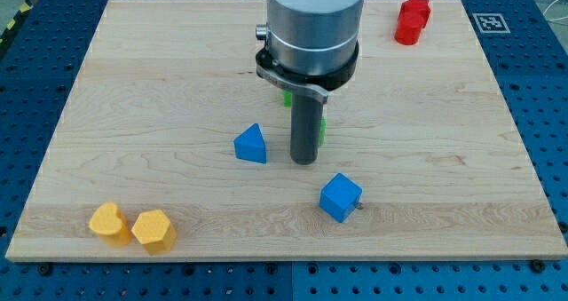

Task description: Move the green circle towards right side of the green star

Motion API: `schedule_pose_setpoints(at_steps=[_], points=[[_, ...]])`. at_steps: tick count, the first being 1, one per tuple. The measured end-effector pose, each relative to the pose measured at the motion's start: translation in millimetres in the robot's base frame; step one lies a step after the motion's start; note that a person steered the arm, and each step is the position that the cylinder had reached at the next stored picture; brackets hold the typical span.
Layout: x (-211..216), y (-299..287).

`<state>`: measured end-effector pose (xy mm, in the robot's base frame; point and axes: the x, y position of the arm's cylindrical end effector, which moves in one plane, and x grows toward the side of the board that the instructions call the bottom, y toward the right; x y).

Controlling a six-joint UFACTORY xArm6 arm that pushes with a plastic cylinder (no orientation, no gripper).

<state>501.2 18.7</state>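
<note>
Arm housing [312, 26] is hanging vertically from the view's top, with the dark rod [305, 123] pointing straight down at the counter [160, 88]. No claw is fitted, so nothing is being gripped; my tip [304, 162] is resting near the counter's middle. Green slivers [321, 129] are showing just behind the rod; which green block they belong to cannot be told. Blue triangular block [251, 145] is sitting left of my tip, blue cube [341, 197] below right, red block [412, 20] far upper right, two yellow blocks [132, 227] far lower left.
</note>
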Motion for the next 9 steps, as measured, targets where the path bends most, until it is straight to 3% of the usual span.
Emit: schedule_pose_setpoints(at_steps=[4, 5, 7, 9], points=[[-81, -4], [-84, 22], [-76, -22], [-58, 22]])
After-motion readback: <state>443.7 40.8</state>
